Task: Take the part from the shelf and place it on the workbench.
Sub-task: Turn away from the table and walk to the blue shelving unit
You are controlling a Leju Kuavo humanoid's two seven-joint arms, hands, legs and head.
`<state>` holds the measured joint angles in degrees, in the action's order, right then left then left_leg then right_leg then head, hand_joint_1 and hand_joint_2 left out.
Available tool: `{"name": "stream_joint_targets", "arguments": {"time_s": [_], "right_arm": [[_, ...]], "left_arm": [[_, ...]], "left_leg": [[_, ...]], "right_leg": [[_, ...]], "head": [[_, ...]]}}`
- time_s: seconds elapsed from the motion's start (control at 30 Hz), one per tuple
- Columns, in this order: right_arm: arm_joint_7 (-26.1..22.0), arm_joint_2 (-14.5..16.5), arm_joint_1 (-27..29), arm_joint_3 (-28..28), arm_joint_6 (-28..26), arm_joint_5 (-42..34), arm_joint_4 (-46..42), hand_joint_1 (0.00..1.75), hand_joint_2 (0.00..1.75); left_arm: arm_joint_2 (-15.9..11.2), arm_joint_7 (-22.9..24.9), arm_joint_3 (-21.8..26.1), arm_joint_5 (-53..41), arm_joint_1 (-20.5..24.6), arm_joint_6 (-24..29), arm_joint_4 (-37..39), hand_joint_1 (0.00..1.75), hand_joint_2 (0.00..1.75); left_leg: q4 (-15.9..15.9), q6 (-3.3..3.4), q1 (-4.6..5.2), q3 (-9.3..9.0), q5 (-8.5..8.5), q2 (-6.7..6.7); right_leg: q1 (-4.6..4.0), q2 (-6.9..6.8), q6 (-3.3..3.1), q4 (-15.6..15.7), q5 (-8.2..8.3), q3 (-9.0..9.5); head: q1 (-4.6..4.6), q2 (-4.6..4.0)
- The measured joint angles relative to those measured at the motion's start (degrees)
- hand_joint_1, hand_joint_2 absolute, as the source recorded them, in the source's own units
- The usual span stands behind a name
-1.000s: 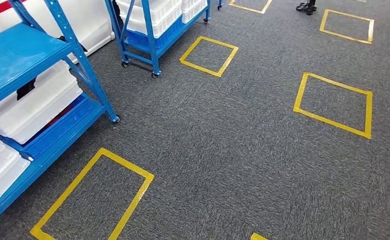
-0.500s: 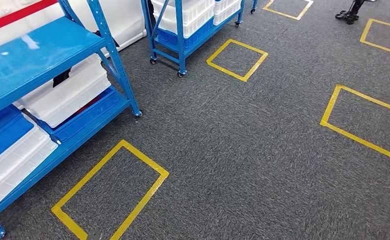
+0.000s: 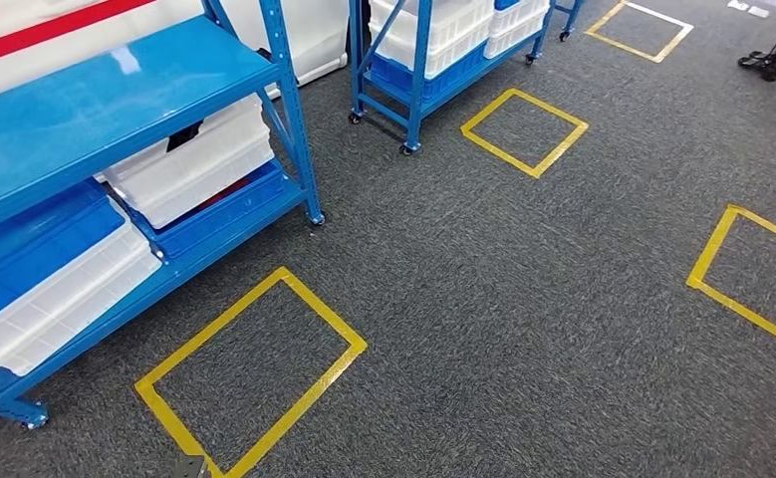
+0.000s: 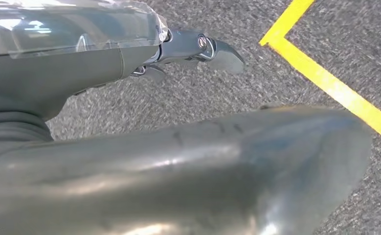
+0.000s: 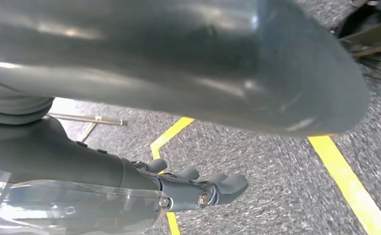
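Your head view looked down on grey carpet (image 3: 523, 329), and the near blue shelf (image 3: 115, 100) ran along the left side, its top board bare and glossy. Under that board sat a white bin (image 3: 194, 164) resting in a blue tray (image 3: 229, 214), with a dark gap showing at the bin's back edge. Nearer you on the same lower level lay white crates (image 3: 60, 299) with a blue crate on top. Which of these held the part, you couldn't tell from here; nothing that reads as the part showed.

A second blue rack (image 3: 418, 70) on castors stood further off, stacked with white crates (image 3: 443, 30) over a blue one. Yellow tape squares marked the carpet: one (image 3: 254, 373) just in front of the near shelf's lower edge, another (image 3: 525, 131) beside the far rack, a third (image 3: 752, 264) off to the right.

Your left hand (image 4: 178, 49) hung over the carpet near a yellow tape line (image 4: 325, 81), fingers (image 4: 222, 51) extended and close together, nothing in them. Your right hand (image 5: 188, 183) hung the same way, fingers (image 5: 227, 183) loosely side by side, slightly curled, holding nothing, with yellow tape (image 5: 347, 183) on the carpet beyond.
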<state>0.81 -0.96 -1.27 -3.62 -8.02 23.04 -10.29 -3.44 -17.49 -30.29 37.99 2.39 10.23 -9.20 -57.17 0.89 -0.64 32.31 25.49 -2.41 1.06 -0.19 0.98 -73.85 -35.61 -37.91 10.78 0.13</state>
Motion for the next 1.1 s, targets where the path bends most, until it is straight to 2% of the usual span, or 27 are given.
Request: {"name": "stream_joint_targets", "arguments": {"time_s": [0.03, 0.07, 0.13, 0.17, 0.2, 0.27, 0.33, 0.4, 0.43, 0.47, 0.5, 0.53, 0.57, 0.63, 0.67, 0.7, 0.77, 0.8, 0.83, 0.9, 0.93, 0.97, 1.0, 1.03, 1.07, 1.1], "right_arm": [[0.09, 0.04, 0.06, 0.00, -0.02, -0.01, 0.00, 0.00, 0.00], [0.15, 0.08, 0.13, 0.00, -0.02, 0.00, 0.00, 0.00, 0.00], [0.26, 0.10, 0.19, -0.02, 0.01, 0.01, 0.03, 0.00, 0.00], [0.28, 0.10, 0.17, -0.05, 0.03, 0.02, 0.05, 0.00, 0.00], [0.31, 0.10, 0.09, -0.09, 0.05, 0.03, 0.07, 0.00, 0.00], [0.33, 0.11, -0.17, -0.25, 0.08, 0.02, 0.07, 0.00, 0.00], [0.27, 0.14, -0.19, -0.52, 0.11, -0.09, 0.07, 0.00, 0.00], [0.05, 0.15, 0.07, -0.83, 0.20, -0.23, 0.07, 0.00, 0.00], [-0.09, 0.15, 0.17, -0.97, 0.27, -0.27, 0.07, 0.00, 0.00], [-0.23, 0.15, 0.22, -1.07, 0.35, -0.30, 0.07, 0.00, 0.00], [-0.35, 0.15, 0.23, -1.16, 0.44, -0.31, 0.07, 0.00, 0.00], [-0.41, 0.14, 0.21, -1.24, 0.50, -0.31, 0.07, 0.00, 0.00], [-0.47, 0.14, 0.19, -1.29, 0.56, -0.31, 0.07, 0.00, 0.00], [-0.64, 0.11, 0.22, -1.35, 0.63, -0.31, 0.07, 0.00, 0.00], [-0.74, 0.10, 0.22, -1.38, 0.63, -0.29, 0.07, 0.00, 0.00], [-0.85, 0.07, 0.19, -1.41, 0.61, -0.26, 0.07, 0.00, 0.00], [-0.96, 0.02, -0.04, -1.43, 0.58, -0.04, 0.06, 0.00, 0.00], [-0.99, -0.02, -0.13, -1.43, 0.57, 0.12, 0.06, 0.00, 0.00], [-1.00, -0.04, -0.15, -1.43, 0.57, 0.30, 0.06, 0.00, 0.00], [-1.00, -0.13, -0.02, -1.43, 0.58, 0.57, 0.07, 0.00, 0.00], [-0.99, -0.19, 0.04, -1.43, 0.61, 0.67, 0.07, 0.00, 0.00], [-0.98, -0.27, 0.08, -1.43, 0.64, 0.73, 0.07, 0.00, 0.00], [-0.97, -0.34, 0.10, -1.43, 0.67, 0.79, 0.07, 0.00, 0.00], [-0.97, -0.40, 0.13, -1.43, 0.70, 0.83, 0.07, 0.00, 0.00], [-0.97, -0.46, 0.14, -1.43, 0.72, 0.87, 0.07, 0.00, 0.00], [-0.97, -0.51, 0.16, -1.43, 0.72, 0.92, 0.07, 0.00, 0.00]], "left_arm": [[0.12, -0.02, -0.02, 0.00, 0.00, -0.02, 0.00, 0.00, 0.00], [0.25, -0.03, -0.04, 0.00, 0.03, -0.03, 0.00, 0.00, 0.00], [0.50, -0.04, -0.09, -0.01, 0.17, -0.03, 0.00, 0.00, 0.00], [0.57, -0.04, -0.12, -0.01, 0.21, -0.03, 0.00, 0.00, 0.00], [0.61, -0.05, -0.14, -0.01, 0.22, -0.03, 0.00, 0.00, 0.00], [0.62, -0.12, -0.19, -0.01, 0.11, 0.01, 0.00, 0.00, 0.00], [0.64, -0.21, -0.29, -0.06, 0.14, 0.07, 0.00, 0.00, 0.00], [0.59, -0.30, -0.42, -0.37, 0.41, 0.11, 0.00, 0.00, 0.00], [0.53, -0.32, -0.51, -0.65, 0.52, 0.12, 0.00, 0.00, 0.00], [0.45, -0.32, -0.67, -0.93, 0.55, 0.12, 0.00, 0.00, 0.00], [0.36, -0.32, -0.90, -1.20, 0.51, 0.11, 0.00, 0.00, 0.00], [0.24, -0.31, -1.15, -1.41, 0.47, 0.10, 0.00, 0.00, 0.00], [0.10, -0.31, -1.39, -1.59, 0.45, 0.07, 0.00, 0.00, 0.00], [-0.20, -0.31, -1.70, -1.90, 0.60, -0.02, 0.00, 0.00, 0.00], [-0.31, -0.31, -1.78, -1.94, 0.68, -0.06, 0.00, 0.00, 0.00], [-0.41, -0.31, -1.82, -1.93, 0.71, -0.08, 0.00, 0.00, 0.00], [-0.51, -0.26, -1.85, -1.86, 0.56, -0.09, 0.00, 0.00, 0.00], [-0.54, -0.21, -1.85, -1.82, 0.49, -0.09, 0.00, 0.00, 0.00], [-0.54, -0.14, -1.86, -1.79, 0.49, -0.09, 0.00, 0.00, 0.00], [-0.51, 0.02, -1.85, -1.77, 0.66, -0.09, 0.00, 0.00, 0.00], [-0.50, 0.17, -1.84, -1.74, 0.72, -0.09, 0.00, 0.00, 0.00], [-0.48, 0.30, -1.84, -1.71, 0.71, -0.08, 0.00, 0.00, 0.00], [-0.46, 0.41, -1.84, -1.68, 0.65, -0.07, 0.00, 0.00, 0.00], [-0.43, 0.49, -1.84, -1.67, 0.58, -0.06, 0.00, 0.00, 0.00], [-0.38, 0.50, -1.84, -1.68, 0.55, -0.06, 0.00, 0.00, 0.00], [-0.31, 0.50, -1.85, -1.68, 0.55, -0.06, 0.00, 0.00, 0.00]], "left_leg": [[-0.02, -0.01, 0.05, -0.08, 0.00, -0.65], [-0.06, -0.05, 0.06, -0.15, 0.01, -1.29], [-0.25, -0.41, 0.17, -0.05, 0.03, -2.44], [-0.31, -0.71, 0.16, 0.09, 0.01, -2.92], [-0.32, -1.08, 0.13, 0.21, -0.05, -3.38], [-0.40, -1.78, 0.01, 0.48, -0.03, -3.81], [-3.04, -2.24, 0.09, 1.77, 1.84, -1.89], [-9.83, -2.49, 0.06, 4.79, 5.63, 0.70], [-13.54, -2.62, 0.01, 6.41, 7.23, 1.25], [-15.96, -2.71, -0.02, 7.41, 7.92, 1.54], [-16.35, -2.77, -0.04, 7.39, 7.54, 1.76], [-14.43, -2.75, -0.04, 6.22, 6.18, 2.05], [-10.61, -2.62, -0.02, 4.08, 4.22, 2.73], [-2.98, -1.95, 0.37, 0.04, 1.68, 5.36], [-0.91, -1.56, 0.61, -0.94, 1.23, 6.23], [-0.22, -1.20, 0.84, -1.13, 1.29, 6.56], [-0.01, -0.63, 0.78, -1.06, 0.97, 5.30], [0.24, -0.30, 0.63, -1.17, 0.77, 4.76], [0.48, 0.05, 0.46, -1.25, 0.51, 4.18], [0.66, 0.51, 0.32, -1.15, 0.18, 3.07], [0.60, 0.60, 0.33, -0.99, 0.11, 2.48], [0.53, 0.61, 0.34, -0.89, 0.07, 1.83], [0.45, 0.58, 0.34, -0.85, 0.05, 1.14], [0.32, 0.52, 0.33, -0.84, 0.04, 0.41], [0.17, 0.41, 0.30, -0.85, 0.05, -0.31], [-0.01, 0.24, 0.27, -0.81, 0.09, -0.98]], "right_leg": [[-0.02, 0.31, -0.22, 2.48, 1.95, 1.02], [-0.03, 1.19, -0.51, 6.53, 4.29, 2.80], [-0.14, 3.28, -0.86, 13.52, 7.20, 5.85], [-0.25, 3.89, -0.95, 15.15, 7.61, 6.52], [-0.40, 3.80, -1.03, 15.46, 7.50, 6.61], [-0.35, 2.59, -1.60, 15.79, 7.75, 6.73], [-0.23, 1.23, -2.37, 16.31, 8.04, 6.90], [-0.46, -0.20, -2.83, 16.44, 8.04, 6.92], [-0.58, -0.94, -2.94, 16.42, 8.00, 6.90], [-0.66, -1.65, -2.98, 16.40, 7.96, 6.89], [-0.70, -2.32, -2.99, 16.37, 7.89, 6.91], [-0.73, -2.93, -2.95, 16.34, 7.82, 6.97], [-0.76, -3.52, -2.86, 16.31, 7.72, 7.11], [-1.00, -4.60, -2.50, 16.19, 7.44, 7.42], [-1.14, -5.09, -2.26, 16.12, 7.33, 7.52], [-1.24, -5.56, -2.02, 16.08, 7.25, 7.59], [-1.23, -6.32, -1.49, 16.05, 7.08, 7.81], [-1.14, -5.79, -1.19, 15.62, 6.61, 7.81], [-1.02, -4.62, -0.93, 14.27, 5.54, 7.34], [-0.71, -1.49, -0.58, 8.21, 1.96, 4.67], [-0.64, -0.61, -0.49, 4.23, 0.16, 2.75], [-0.58, -0.25, -0.41, 1.16, -0.79, 1.24], [-0.51, -0.11, -0.35, -0.09, -0.59, 0.55], [-0.41, -0.01, -0.33, 0.87, 0.73, 0.89], [-0.27, 0.31, -0.35, 3.97, 2.89, 2.24], [-0.07, 1.25, -0.40, 8.03, 4.96, 4.00]], "head": [[0.00, 0.00], [0.00, 0.00], [0.00, 0.00], [0.00, 0.00], [0.00, 0.00], [0.00, 0.00], [0.02, 0.00], [0.04, 0.00], [0.04, 0.00], [0.04, 0.00], [0.04, 0.00], [0.04, 0.00], [0.04, 0.00], [0.03, 0.00], [0.03, 0.00], [0.02, 0.00], [0.02, 0.00], [0.00, 0.00], [-0.01, 0.00], [-0.04, 0.00], [-0.04, 0.00], [-0.04, 0.00], [-0.04, 0.00], [-0.04, 0.00], [-0.04, 0.00], [-0.04, 0.00]]}}
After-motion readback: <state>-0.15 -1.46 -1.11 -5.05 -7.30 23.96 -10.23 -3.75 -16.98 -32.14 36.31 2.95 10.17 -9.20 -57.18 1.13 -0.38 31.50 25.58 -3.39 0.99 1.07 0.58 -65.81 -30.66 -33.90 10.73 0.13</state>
